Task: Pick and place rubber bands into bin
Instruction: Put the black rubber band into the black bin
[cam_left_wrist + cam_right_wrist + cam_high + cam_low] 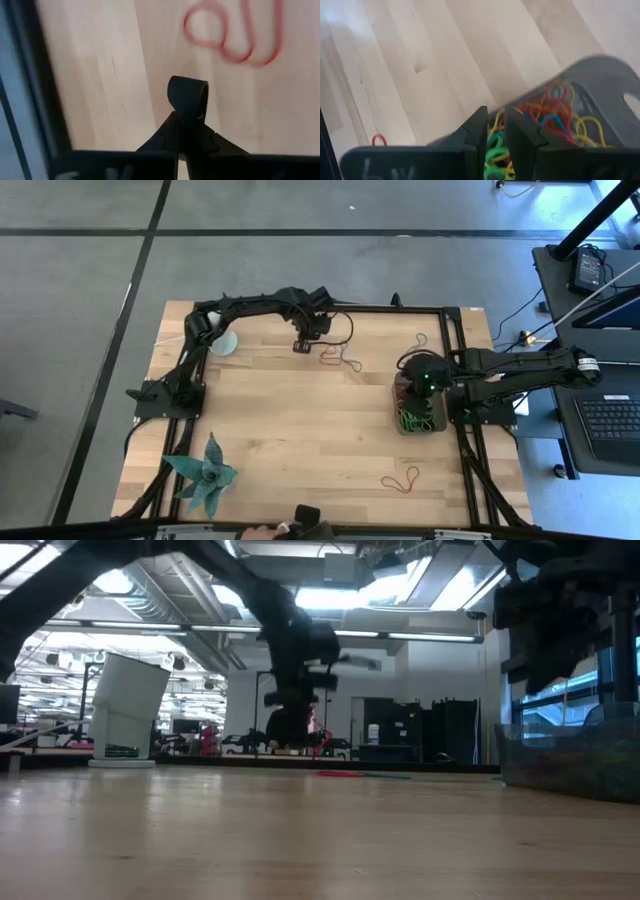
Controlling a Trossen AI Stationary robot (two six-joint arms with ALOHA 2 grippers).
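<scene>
The left gripper is at the desk's far edge, jaws clenched together, apparently empty, a red band lying just beyond. The pick looks missed; next it needs to reopen and lower over the loop. The right gripper hangs above the bin, jaws slightly parted, over many bands.

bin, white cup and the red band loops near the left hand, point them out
bin (399, 394) high view, left wall
white cup (226, 342) high view, centre
red band loops (235, 35) left wrist view, middle strand
</scene>
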